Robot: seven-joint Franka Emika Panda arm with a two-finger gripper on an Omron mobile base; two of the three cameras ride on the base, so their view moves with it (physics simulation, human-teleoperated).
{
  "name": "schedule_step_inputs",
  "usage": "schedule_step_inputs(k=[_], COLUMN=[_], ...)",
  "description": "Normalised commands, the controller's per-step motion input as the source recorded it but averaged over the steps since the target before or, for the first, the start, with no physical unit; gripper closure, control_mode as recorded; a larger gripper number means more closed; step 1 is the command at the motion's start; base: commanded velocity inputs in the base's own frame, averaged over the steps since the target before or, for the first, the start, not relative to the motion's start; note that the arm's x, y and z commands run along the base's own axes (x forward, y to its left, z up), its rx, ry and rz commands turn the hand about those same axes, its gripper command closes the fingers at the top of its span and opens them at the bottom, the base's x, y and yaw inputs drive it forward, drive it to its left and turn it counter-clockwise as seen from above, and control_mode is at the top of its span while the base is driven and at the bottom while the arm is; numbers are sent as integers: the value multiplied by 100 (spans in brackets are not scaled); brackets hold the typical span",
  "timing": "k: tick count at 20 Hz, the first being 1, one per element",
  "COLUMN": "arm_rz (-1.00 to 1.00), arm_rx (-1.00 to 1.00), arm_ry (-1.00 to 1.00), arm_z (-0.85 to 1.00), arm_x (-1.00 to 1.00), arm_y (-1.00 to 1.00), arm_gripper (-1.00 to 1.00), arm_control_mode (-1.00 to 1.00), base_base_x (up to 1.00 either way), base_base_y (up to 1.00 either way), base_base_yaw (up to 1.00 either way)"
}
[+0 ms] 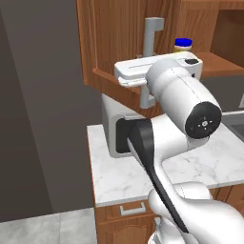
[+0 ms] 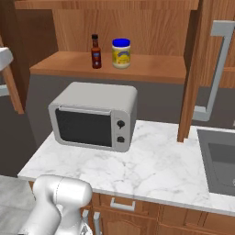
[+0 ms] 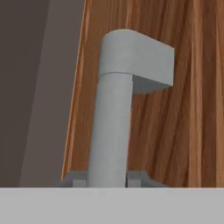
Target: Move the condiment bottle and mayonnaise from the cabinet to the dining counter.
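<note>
condiment bottle point(image 2: 96, 52): slim dark red-brown, black cap, upright on cabinet point(image 2: 137, 32) shelf | mayonnaise point(image 2: 121, 53): squat pale yellow jar, blue lid, upright, just right of bottle | cabinet: reddish-brown wood, doors open

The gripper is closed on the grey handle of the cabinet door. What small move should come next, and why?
Probably release the handle and draw the gripper back. Both doors of the cabinet already stand swung out, and the condiment bottle and the mayonnaise stand exposed side by side on its shelf, above the toaster oven. The bottle looks like the likely next grasp.
</note>
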Motion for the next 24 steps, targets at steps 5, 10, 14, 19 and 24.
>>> schedule_step_inputs(k=[5,10,14,19,24], arm_rz=[0,1,0,0,3], arm_rx=[6,16,18,18,15], arm_ry=[0,0,0,2,22], arm_z=[16,18,20,18,1], arm_x=[-84,-100,-96,-59,38], arm_y=[-39,-96,-84,-82,-37], arm_gripper=[-100,-100,-100,-100,-100], arm_control_mode=[-100,-100,-100,-100,-100], base_base_x=[0,0,0,0,0], base_base_y=[0,0,0,0,0], base_base_yaw=[0,0,0,0,0])
